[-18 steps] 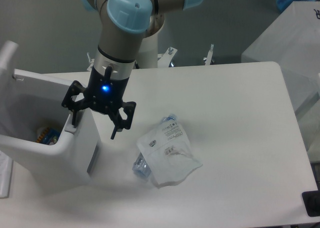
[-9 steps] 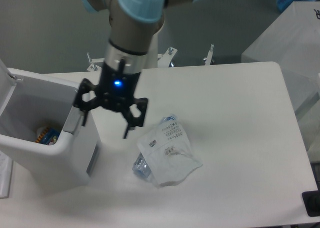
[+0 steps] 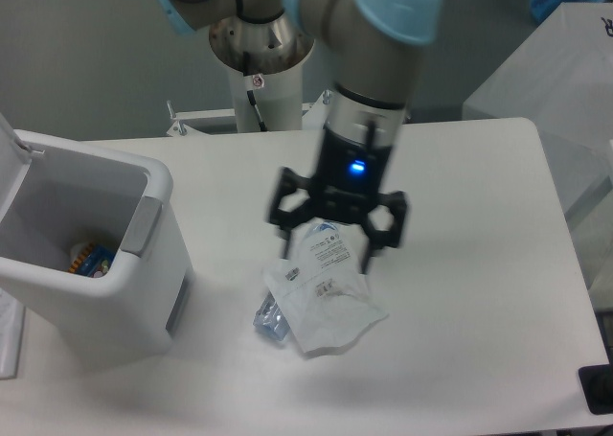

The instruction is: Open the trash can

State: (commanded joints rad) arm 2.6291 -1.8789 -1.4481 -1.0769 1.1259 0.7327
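Observation:
The white trash can [image 3: 86, 307] stands at the table's left edge with its lid [image 3: 8, 156] swung up and back, so the inside shows. A small coloured item [image 3: 91, 259] lies at its bottom. The grey push-button tab [image 3: 144, 226] sits on the right rim. My gripper [image 3: 329, 248] hangs open over the middle of the table, well to the right of the can and not touching it. Its fingers [image 3: 368, 254] straddle the top of a clear-and-white plastic packet [image 3: 323, 294], with nothing held.
The packet lies flat on the white table [image 3: 460, 216] in front of the arm's base [image 3: 261, 77]. A pale covered object [image 3: 556, 72] stands off the table at the upper right. A dark object [image 3: 596, 390] sits at the lower right corner.
The gripper has left the can's right rim and swung right, ending over the packet. The lid, partly raised a second ago, now stands fully back.

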